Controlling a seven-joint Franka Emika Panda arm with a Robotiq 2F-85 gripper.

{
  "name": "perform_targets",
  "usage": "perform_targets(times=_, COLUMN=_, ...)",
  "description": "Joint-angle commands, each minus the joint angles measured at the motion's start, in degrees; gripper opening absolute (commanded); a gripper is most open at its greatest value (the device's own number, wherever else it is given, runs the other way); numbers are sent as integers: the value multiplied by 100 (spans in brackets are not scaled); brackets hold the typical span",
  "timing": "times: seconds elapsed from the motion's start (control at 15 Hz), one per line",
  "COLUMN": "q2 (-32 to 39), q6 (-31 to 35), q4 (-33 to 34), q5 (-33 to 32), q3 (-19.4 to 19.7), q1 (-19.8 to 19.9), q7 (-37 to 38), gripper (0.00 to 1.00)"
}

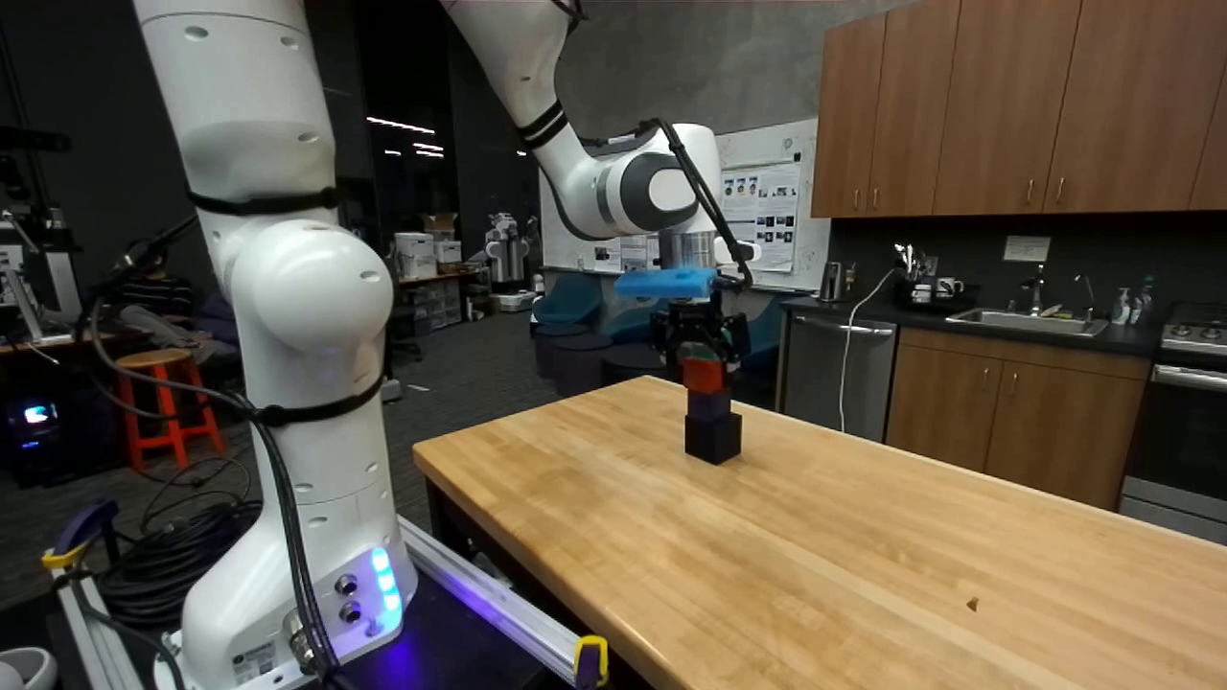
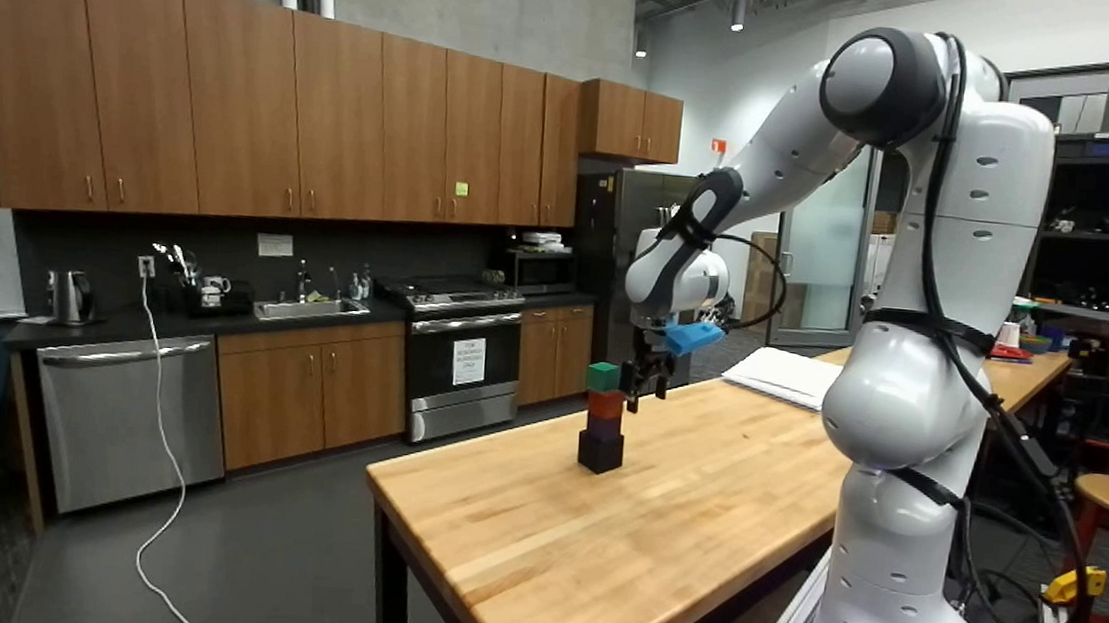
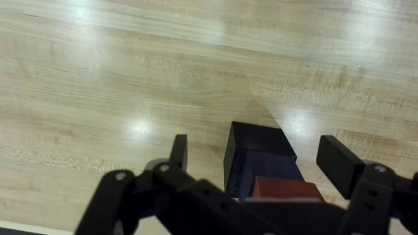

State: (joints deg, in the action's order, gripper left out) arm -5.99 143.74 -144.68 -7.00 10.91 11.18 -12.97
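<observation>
A tower of stacked blocks stands on the wooden table: a black block [image 2: 600,452] at the bottom, then a dark purple block [image 2: 604,427], a red block [image 2: 606,403] and a green block [image 2: 602,377] on top. My gripper [image 2: 647,398] is beside the tower's upper part, pointing down and open. In the wrist view its fingers [image 3: 339,164] stand wide apart, with the black block [image 3: 261,137], the purple block [image 3: 274,164] and the red block [image 3: 287,188] seen between and below them. There the green block is hidden by the gripper body. Whether a finger touches the tower I cannot tell.
The table [image 1: 815,546] carries a stack of white sheets [image 2: 785,376] farther along and a small brown bit [image 1: 973,604]. A blue part [image 1: 666,282] juts out from the wrist above the gripper. Kitchen counters with a sink [image 1: 1030,322] lie beyond the table.
</observation>
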Motion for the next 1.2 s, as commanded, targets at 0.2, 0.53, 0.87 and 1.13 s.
perform_targets(times=0.2, q2=-435, q6=-507, q4=-114, q5=-147, q3=85, q1=100, q7=11, gripper=100)
perform_targets(times=0.53, q2=-419, q6=-345, q4=51, q5=215, q3=61, q1=-2, q7=62, gripper=100)
perform_targets(times=0.87, q2=-370, q6=-438, q4=433, q5=439, q3=-38, q1=-155, q7=145, gripper=100)
perform_targets(times=1.13, q2=-331, q6=-521, q4=831, q5=417, q3=-169, q1=-264, q7=332, gripper=100)
